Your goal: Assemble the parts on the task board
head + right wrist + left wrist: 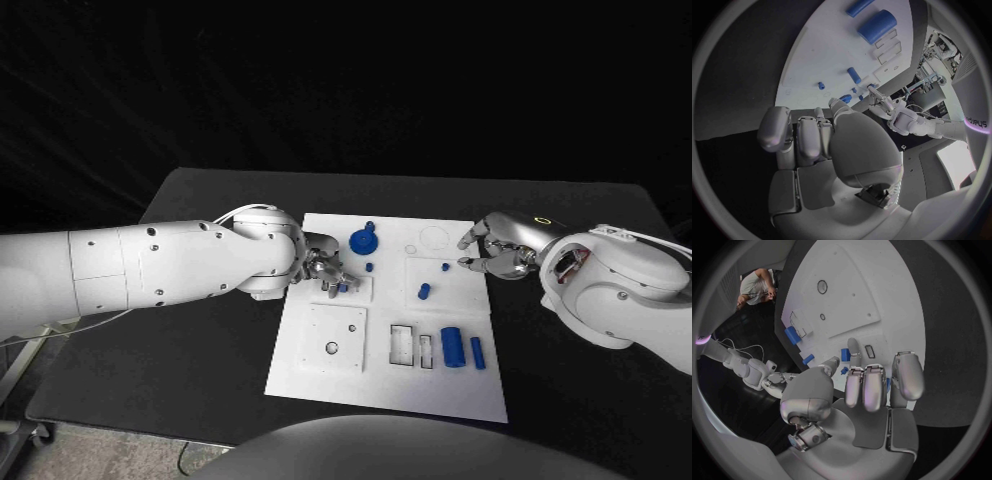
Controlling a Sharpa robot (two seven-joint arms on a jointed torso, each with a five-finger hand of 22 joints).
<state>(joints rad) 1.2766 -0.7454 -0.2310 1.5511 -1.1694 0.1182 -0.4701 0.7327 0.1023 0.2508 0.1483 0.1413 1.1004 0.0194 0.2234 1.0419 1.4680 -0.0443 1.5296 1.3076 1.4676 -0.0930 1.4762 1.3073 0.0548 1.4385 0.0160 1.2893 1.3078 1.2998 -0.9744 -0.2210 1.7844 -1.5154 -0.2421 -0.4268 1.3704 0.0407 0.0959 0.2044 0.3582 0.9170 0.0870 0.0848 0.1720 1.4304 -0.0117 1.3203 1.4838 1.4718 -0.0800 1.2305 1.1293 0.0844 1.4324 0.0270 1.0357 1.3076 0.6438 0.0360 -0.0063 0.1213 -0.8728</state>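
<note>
Risk points on the white rectangular task board (346,375), at centre frame on the black table (202,330). Left hand (325,270), left of centre, reaches its fingers over a small inset plate; whether it holds anything cannot be told. Small blue plastic parts (424,291) lie loose at centre, easily nudged. Right hand (498,252), upper right, hovers curled, apparently empty.

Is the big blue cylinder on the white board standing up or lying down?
Lying down. The big blue cylinder rests on its side on the task board, its long side showing, beside a thinner blue piece.
</note>
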